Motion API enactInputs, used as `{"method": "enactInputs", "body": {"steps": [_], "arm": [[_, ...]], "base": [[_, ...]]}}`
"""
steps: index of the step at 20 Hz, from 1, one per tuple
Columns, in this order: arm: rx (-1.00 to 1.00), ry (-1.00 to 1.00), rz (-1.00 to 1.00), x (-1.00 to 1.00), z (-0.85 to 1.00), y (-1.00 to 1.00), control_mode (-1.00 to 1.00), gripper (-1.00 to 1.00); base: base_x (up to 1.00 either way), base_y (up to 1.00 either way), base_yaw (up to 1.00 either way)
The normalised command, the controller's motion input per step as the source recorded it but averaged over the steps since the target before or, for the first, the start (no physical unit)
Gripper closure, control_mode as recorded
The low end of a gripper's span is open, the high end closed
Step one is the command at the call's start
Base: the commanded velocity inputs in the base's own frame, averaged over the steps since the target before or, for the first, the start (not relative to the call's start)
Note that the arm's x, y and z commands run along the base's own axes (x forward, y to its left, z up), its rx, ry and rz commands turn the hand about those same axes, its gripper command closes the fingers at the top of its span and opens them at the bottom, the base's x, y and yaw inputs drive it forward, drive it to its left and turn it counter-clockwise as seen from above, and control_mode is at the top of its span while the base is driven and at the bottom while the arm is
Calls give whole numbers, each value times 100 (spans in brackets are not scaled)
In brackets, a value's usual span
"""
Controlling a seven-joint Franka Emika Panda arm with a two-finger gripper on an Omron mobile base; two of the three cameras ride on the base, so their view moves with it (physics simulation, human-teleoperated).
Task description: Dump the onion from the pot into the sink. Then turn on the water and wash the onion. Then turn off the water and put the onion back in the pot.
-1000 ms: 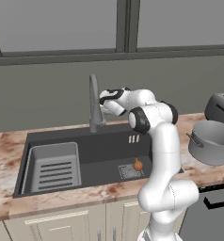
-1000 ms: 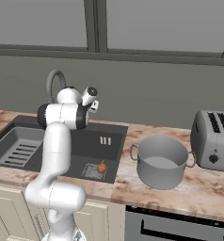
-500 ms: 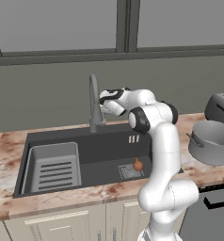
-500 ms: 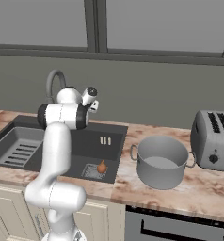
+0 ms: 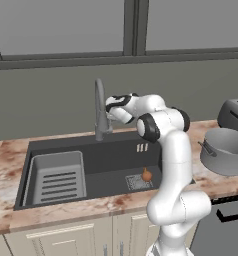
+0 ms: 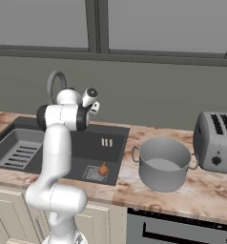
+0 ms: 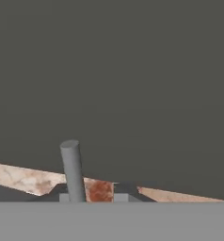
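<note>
The small orange-brown onion [image 5: 147,174] lies on the square drain grate in the dark sink [image 5: 106,152], also seen from the right as the onion [image 6: 103,169] in the sink [image 6: 110,136]. On the counter right of the basin stands the pale grey pot [image 5: 226,150] [image 6: 164,162], upright. My gripper [image 5: 110,107] is raised at the faucet [image 5: 99,110], right beside its neck, jaws open. In the hand view my gripper [image 7: 92,198] faces the grey wall, and a grey rod [image 7: 72,169] rises just above its left tip. No water runs from the spout.
A light grey slotted rack [image 5: 57,177] fills the left half of the sink. A toaster [image 6: 216,140] stands right of the pot. The curved faucet [image 6: 52,83] rises behind the basin, under the window. Marble counter surrounds the sink.
My jaws stand apart beside the faucet. The arm, the onion and the pot stay where they were.
</note>
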Motion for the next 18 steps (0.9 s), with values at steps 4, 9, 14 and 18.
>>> {"method": "enactInputs", "body": {"steps": [4,9,14,18], "arm": [[0,0,-8,-13,-2,-50,-100,100],[0,0,-8,-22,-6,-60,-100,100],[1,0,-8,-27,-12,-61,-100,100],[3,0,-7,-28,-19,-52,-100,100]], "base": [[0,0,0],[0,0,0],[0,0,0],[0,0,0]]}}
